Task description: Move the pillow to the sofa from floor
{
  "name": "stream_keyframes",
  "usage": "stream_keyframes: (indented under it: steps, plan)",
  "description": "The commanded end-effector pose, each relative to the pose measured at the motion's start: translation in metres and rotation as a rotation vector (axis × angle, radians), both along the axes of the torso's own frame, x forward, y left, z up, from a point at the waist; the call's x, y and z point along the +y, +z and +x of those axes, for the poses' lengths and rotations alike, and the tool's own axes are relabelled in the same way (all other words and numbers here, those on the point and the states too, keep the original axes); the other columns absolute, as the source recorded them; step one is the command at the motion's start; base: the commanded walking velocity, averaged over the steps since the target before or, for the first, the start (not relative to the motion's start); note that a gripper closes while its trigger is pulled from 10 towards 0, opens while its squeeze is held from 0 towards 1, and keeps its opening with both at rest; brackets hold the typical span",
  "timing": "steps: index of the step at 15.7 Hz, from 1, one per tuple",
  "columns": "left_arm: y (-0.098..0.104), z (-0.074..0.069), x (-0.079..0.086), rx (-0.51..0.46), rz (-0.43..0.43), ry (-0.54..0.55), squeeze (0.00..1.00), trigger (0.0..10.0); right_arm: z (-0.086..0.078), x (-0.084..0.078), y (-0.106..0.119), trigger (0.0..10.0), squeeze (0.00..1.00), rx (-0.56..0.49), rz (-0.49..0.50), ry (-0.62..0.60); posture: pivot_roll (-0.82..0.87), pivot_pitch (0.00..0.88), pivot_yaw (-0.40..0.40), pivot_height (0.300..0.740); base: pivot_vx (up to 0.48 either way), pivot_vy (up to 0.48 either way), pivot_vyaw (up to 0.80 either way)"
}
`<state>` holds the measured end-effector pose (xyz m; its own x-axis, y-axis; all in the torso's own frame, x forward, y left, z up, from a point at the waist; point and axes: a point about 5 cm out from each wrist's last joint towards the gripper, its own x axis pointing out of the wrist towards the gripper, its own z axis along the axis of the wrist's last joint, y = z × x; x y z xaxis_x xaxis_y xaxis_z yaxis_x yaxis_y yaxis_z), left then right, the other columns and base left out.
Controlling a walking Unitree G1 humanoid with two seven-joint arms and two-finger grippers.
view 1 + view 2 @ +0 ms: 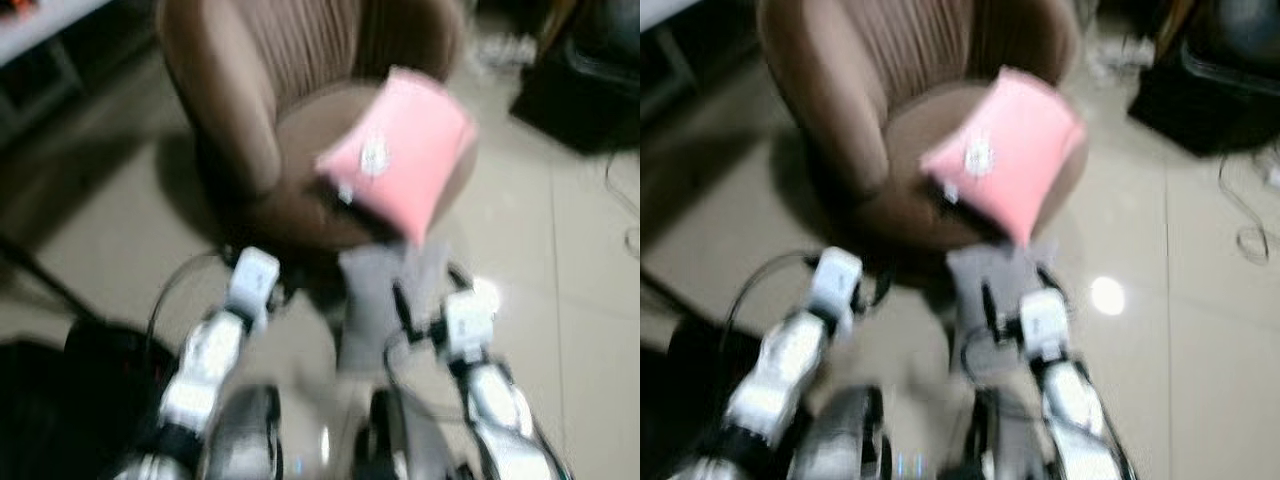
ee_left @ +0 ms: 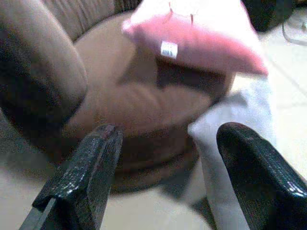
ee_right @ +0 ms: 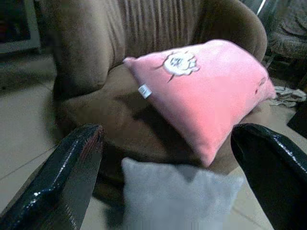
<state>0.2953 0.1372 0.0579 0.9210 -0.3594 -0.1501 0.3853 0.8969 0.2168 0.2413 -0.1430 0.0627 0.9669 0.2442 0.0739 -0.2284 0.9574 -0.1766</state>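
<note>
Closest to you, the 2 silver arms reach forward and down over the pale tiled floor (image 1: 1200,330), and the head views are blurred. Your left gripper (image 2: 168,177) has its 2 long black fingers spread wide with nothing between them, pointing at the front base of the chair. Your right gripper (image 3: 168,177) is likewise spread and empty, its fingers framing what lies ahead. Just past both grippers, a light grey rectangular fabric cushion (image 3: 180,194) stands on the floor, leaning against the front of the seat. Beyond it sits the brown round upholstered armchair (image 1: 250,130), with a ribbed backrest and thick curved arms. The pink square plush pillow with a small white embroidered patch and a white label (image 3: 211,108) lies on that seat, tilted, with 1 corner reaching past the front edge above the grey cushion; neither gripper touches it. In the right wrist view its lower edge seems to rest on the seat, though the blur keeps you from judging the contact exactly. Farther off on the right side stands a dark bulky object (image 1: 590,80), and thin cables (image 1: 1250,215) trail across the tiles near it.
</note>
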Motion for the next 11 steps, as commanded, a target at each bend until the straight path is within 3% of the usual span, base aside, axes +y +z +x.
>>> stream_keyframes:
  steps: [1, 6, 11]
  plan:
    - [-0.0019, -0.002, -0.0043, 0.004, 0.005, -0.019, 0.0, 10.0, -0.0046, -0.0087, -0.0083, 10.0, 0.0, 0.044, -0.012, -0.028, 0.01, 0.192, -0.037, 0.569, 0.0, 0.0, 0.0]
    - [-0.0031, -0.0028, -0.0065, 0.007, 0.012, -0.034, 0.0, 10.0, -0.006, -0.0074, -0.0082, 10.0, 0.0, 0.049, -0.012, -0.025, 0.0, 0.197, -0.035, 0.522, 0.0, 0.0, 0.0]
    - [-0.0044, -0.0028, -0.0058, 0.015, 0.031, -0.036, 0.0, 10.0, -0.0085, -0.005, -0.0092, 10.0, 0.0, 0.053, -0.015, -0.021, 0.0, 0.196, -0.031, 0.522, 0.0, 0.0, 0.0]
